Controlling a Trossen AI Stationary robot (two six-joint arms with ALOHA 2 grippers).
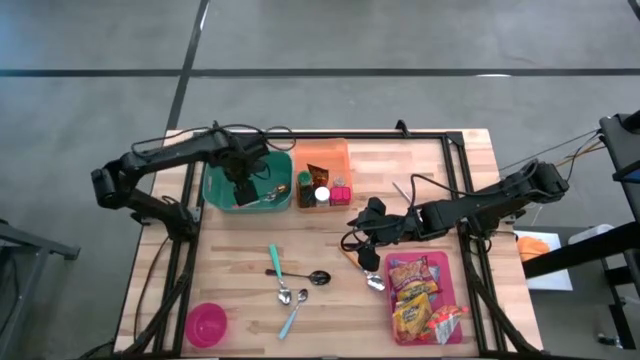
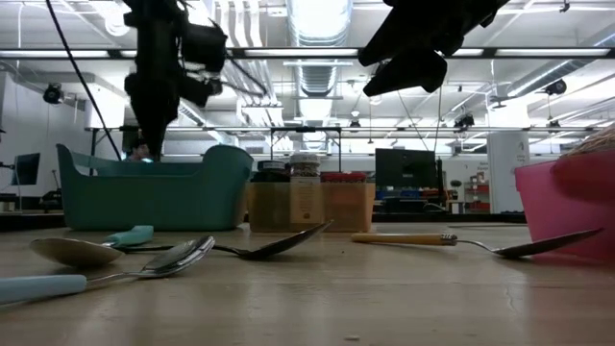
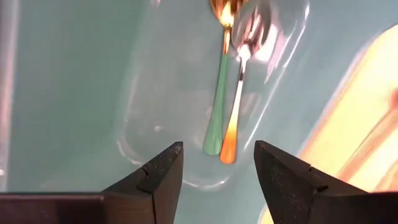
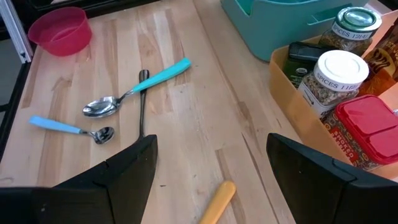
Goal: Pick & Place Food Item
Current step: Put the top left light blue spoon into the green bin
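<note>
Teal bin (image 1: 218, 190) sits at the back left of the wooden table (image 1: 240, 270). Left gripper (image 1: 243, 192) hangs over it, pointing straight down, fingers (image 3: 158, 174) parted with nothing between them. Below it, on the bin floor, lie two spoons side by side and touching: one with a green handle (image 3: 217, 93), one with an orange handle (image 3: 233, 106).

Orange box (image 1: 325, 160) stands just beside the bin on its right, holding spice jars, one with a white lid (image 4: 339, 65), and a red-lidded container (image 4: 367, 118).

Right gripper (image 1: 368, 228) is held above the table's middle, tilted down, jaws wide apart and holding nothing. A yellow-handled spoon (image 4: 214, 202) lies on the table under it.

Pink tray (image 1: 455, 290) at the front right carries the food packets (image 1: 418, 295), stacked together inside it; no claw is near them.

Loose on the table toward the front centre: a teal-handled spoon (image 1: 274, 262), a black spoon (image 1: 312, 277), and a light blue-handled spoon (image 1: 291, 318), close together. Pink bowl (image 1: 206, 323) sits at the front left corner, apart from the spoons.
</note>
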